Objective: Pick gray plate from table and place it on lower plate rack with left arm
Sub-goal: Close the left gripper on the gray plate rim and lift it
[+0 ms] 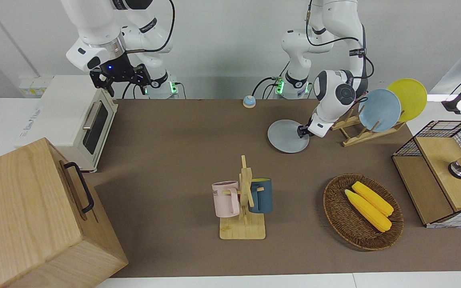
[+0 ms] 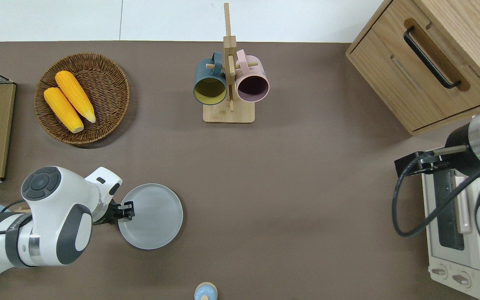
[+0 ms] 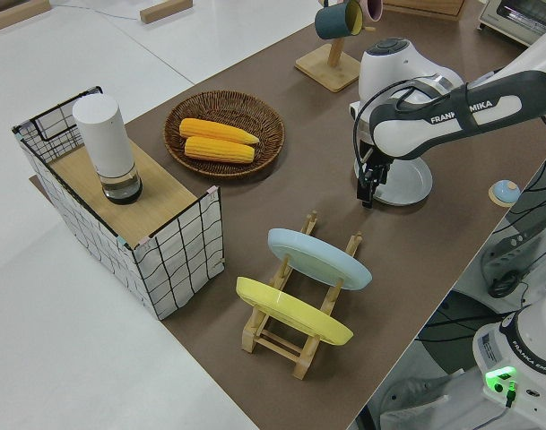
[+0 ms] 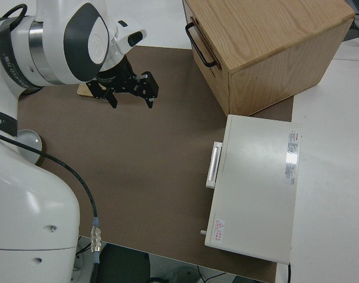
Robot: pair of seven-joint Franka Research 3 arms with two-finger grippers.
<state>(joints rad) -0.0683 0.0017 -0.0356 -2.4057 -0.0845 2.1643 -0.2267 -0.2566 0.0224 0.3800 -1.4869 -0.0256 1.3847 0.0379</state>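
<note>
The gray plate (image 2: 152, 216) is a plain pale gray on the dull brown worktop (image 2: 306, 187), while the light-wood lower plate rack (image 3: 295, 336) carries a sky-blue plate (image 3: 319, 258) and a yellow plate (image 3: 290, 311). Two yellow corn cobs (image 1: 368, 205) lie in a dark brown woven basket (image 1: 336, 216). A pink mug (image 1: 226, 199) and a dark teal mug (image 1: 261, 195) hang on the pale wooden mug stand (image 1: 244, 224).

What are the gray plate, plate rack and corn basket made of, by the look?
Gray plate: smooth, matte, evenly coloured; probably plastic or glazed ceramic, cannot tell which. Plate rack: pale unfinished-looking wood, with rails and pegs. Basket: dark brown woven wicker or rattan, its weave visible at the rim.
</note>
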